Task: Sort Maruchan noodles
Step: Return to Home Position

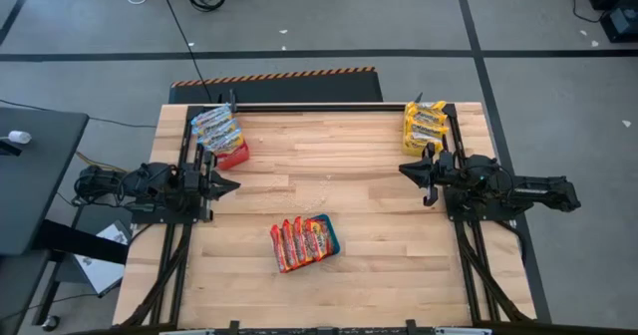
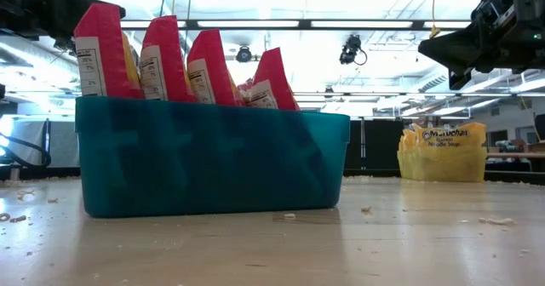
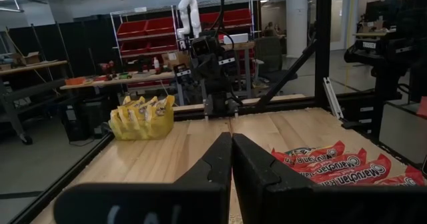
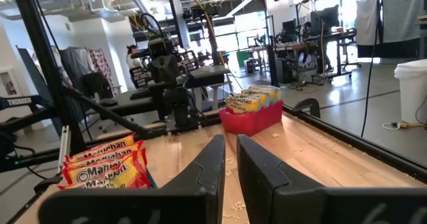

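Note:
Several red-orange Maruchan noodles packets (image 1: 299, 242) stand on edge in a teal tray (image 1: 332, 237) at the table's near middle. Blue-trimmed packets (image 1: 215, 128) fill a red bin (image 1: 235, 156) at the far left. Yellow packets (image 1: 425, 124) fill a yellow bin (image 2: 443, 154) at the far right. My left gripper (image 1: 233, 185) hovers level at the left side, shut and holding nothing (image 3: 231, 137). My right gripper (image 1: 405, 167) hovers level at the right side, its fingers all but together with nothing between them (image 4: 230, 143). The two grippers point toward each other across the table.
Bare wood lies between the two grippers and around the teal tray (image 2: 213, 158). Small crumbs lie scattered on the boards (image 2: 289, 215). Dark rails (image 1: 319, 106) run along the table's far edge and both sides.

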